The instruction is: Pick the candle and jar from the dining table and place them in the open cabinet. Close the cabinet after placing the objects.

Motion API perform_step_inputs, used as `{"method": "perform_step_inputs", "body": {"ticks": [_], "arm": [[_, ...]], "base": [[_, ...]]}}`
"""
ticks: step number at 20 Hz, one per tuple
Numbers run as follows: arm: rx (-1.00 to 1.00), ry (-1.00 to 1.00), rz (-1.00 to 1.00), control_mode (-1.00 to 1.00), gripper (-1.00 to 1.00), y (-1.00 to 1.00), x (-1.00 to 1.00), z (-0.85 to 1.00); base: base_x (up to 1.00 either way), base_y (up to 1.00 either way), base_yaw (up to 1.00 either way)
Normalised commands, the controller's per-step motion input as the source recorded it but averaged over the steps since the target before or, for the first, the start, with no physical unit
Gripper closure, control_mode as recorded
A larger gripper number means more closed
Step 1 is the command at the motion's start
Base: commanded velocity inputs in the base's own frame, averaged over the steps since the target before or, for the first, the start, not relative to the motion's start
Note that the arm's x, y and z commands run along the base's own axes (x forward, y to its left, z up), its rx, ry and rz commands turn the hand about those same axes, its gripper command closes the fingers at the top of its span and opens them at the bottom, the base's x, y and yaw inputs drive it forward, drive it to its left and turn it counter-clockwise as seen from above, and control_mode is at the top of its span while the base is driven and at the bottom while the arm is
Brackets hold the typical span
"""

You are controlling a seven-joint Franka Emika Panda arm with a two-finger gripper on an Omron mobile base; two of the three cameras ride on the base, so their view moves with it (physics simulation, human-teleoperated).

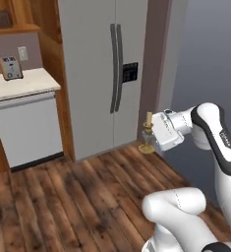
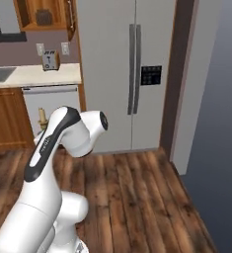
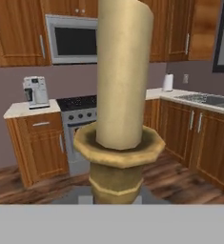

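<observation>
From the left base view we see the gripper point(image 1: 151, 135) clamped on the candle point(image 1: 148, 133), upright, stub up, before the refrigerator point(image 1: 104, 74). From the right, the candle point(image 2: 42, 118) peeks behind the arm. Hand view: its axis stands vertical before a stove point(image 3: 77, 128).

We see a glossy white arm point(image 1: 178, 204) built of fat rounded segments — smooth shells, no cables or screws showing. A dark grey band point(image 2: 47, 143) runs along the upper link, and the boxy white hand point(image 1: 167, 130) has a dark end cap.
</observation>
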Motion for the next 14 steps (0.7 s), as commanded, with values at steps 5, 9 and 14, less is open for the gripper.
{"method": "perform_step_inputs", "body": {"ticks": [5,9,14], "arm": [[0.0,0.0,0.0,1.0,1.0,0.0,0.0,0.0],[0.0,0.0,0.0,1.0,1.0,0.0,0.0,0.0],[0.0,0.0,0.0,1.0,1.0,0.0,0.0,0.0]], "base": [[0.47,0.9,-0.19],[0.43,0.86,-0.16],[0.47,0.79,-0.15]]}}
